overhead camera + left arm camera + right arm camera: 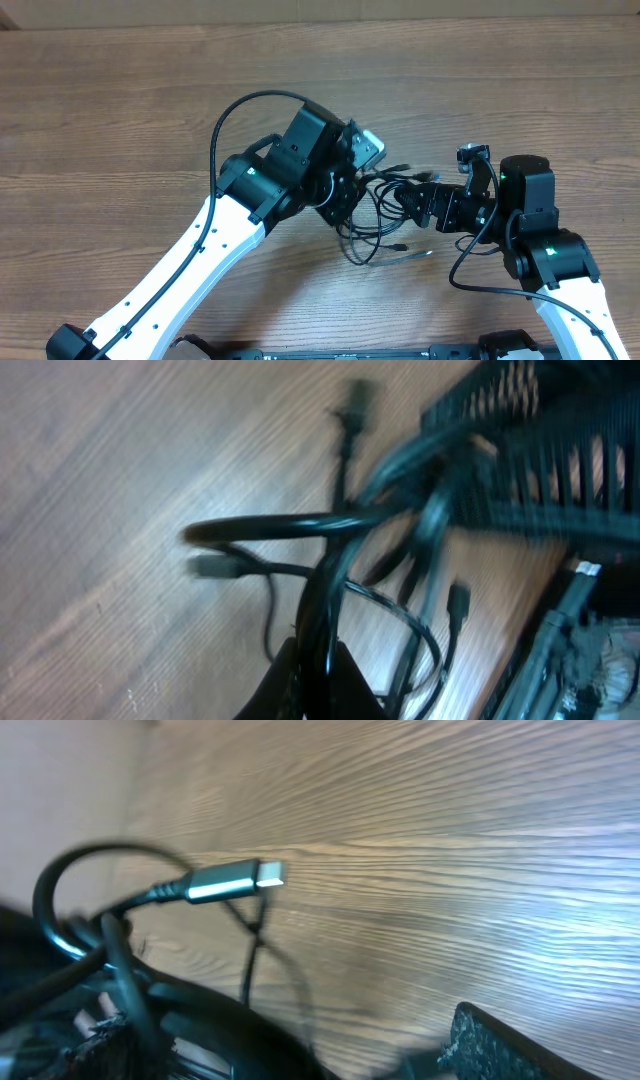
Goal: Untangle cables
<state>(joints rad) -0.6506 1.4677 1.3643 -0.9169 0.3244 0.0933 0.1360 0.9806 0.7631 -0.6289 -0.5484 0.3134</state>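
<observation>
The cables (385, 215) are thin black cords in a tangle above the wood table between my two grippers. My left gripper (345, 205) sits at the tangle's left side. In the left wrist view it (322, 655) is shut on a thin black strand, and loops (300, 522) and small plugs (215, 567) spread beyond it. My right gripper (420, 205) faces the tangle from the right. In the right wrist view its jaws stand wide apart. One finger (500, 1045) shows at the lower right, and cable strands (120, 970) cover the other side. A silver-tipped plug (235, 880) sticks up from the bundle.
The wooden table (150, 100) stretches bare to the left and far side. The white left arm (190, 260) runs to the bottom left, the right arm (565, 275) to the bottom right. Loose cable ends (405, 255) trail toward the front.
</observation>
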